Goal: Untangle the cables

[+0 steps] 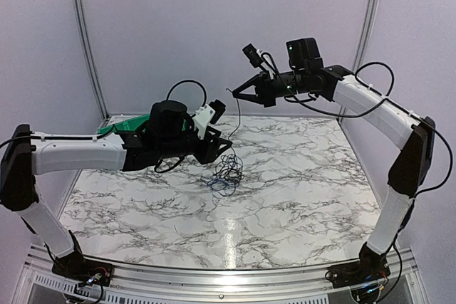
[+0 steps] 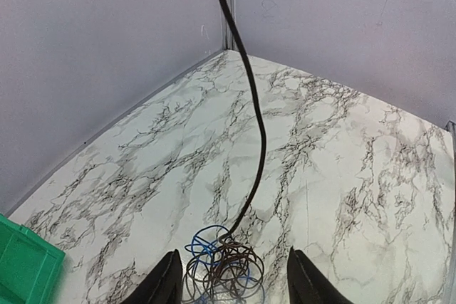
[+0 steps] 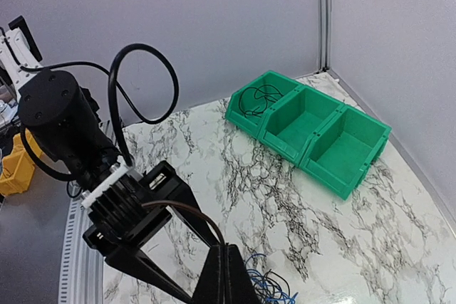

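The tangle of cables [image 1: 228, 171] lies at the middle of the desk [image 1: 306, 197], below the half-open fingers of the left pincer [image 2: 231, 286]. One strand [image 2: 254, 115] rises from the tangle toward the upper middle, pinched in the closed right pincer [image 1: 236, 92].

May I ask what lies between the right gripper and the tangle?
One black strand, running from right gripper to tangle; top and left wrist views show it.
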Robot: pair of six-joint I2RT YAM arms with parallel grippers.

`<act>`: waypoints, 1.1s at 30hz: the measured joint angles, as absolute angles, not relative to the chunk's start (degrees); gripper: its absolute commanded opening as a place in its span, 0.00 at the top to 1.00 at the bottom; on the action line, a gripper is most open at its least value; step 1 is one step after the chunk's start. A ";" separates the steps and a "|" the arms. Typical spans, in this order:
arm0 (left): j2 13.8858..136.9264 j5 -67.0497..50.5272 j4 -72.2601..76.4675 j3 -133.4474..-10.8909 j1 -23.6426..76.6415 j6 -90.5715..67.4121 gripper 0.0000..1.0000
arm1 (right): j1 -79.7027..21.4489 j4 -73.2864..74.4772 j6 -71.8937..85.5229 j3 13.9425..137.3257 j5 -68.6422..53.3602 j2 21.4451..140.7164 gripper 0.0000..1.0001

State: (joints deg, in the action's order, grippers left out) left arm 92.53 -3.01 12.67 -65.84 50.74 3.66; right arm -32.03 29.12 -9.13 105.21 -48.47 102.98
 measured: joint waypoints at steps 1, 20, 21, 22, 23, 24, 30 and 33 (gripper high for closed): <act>93.17 -2.90 13.10 -65.91 50.74 4.19 0.49 | -32.03 28.97 -8.91 105.21 -48.71 102.83 1.00; 99.33 0.91 20.99 -69.32 50.74 5.80 1.00 | -32.03 27.00 -9.37 103.02 -46.78 101.36 0.68; 98.80 1.74 21.85 -68.01 50.74 5.04 1.00 | -31.92 25.71 -10.81 100.62 -45.43 100.49 0.62; 98.10 2.55 22.79 -66.24 50.74 4.16 1.00 | -31.77 25.12 -11.62 98.50 -44.38 99.94 0.55; 97.21 3.38 23.51 -64.16 50.74 3.11 1.00 | -31.53 24.32 -12.62 96.18 -43.05 99.59 0.48; 96.33 4.12 24.12 -62.15 50.74 2.00 1.00 | -31.42 23.77 -13.65 93.93 -41.82 99.50 0.45; 92.33 9.19 26.41 -51.59 50.74 -5.23 1.00 | -31.44 22.85 -22.44 83.55 -33.87 102.89 0.40; 90.26 11.29 27.64 -46.35 50.76 -8.84 1.00 | -32.27 23.16 -25.47 82.76 -30.59 106.59 0.38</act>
State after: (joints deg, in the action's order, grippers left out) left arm 90.26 11.29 27.64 -46.35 50.76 -8.84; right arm -32.27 23.16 -25.47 82.76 -30.59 106.59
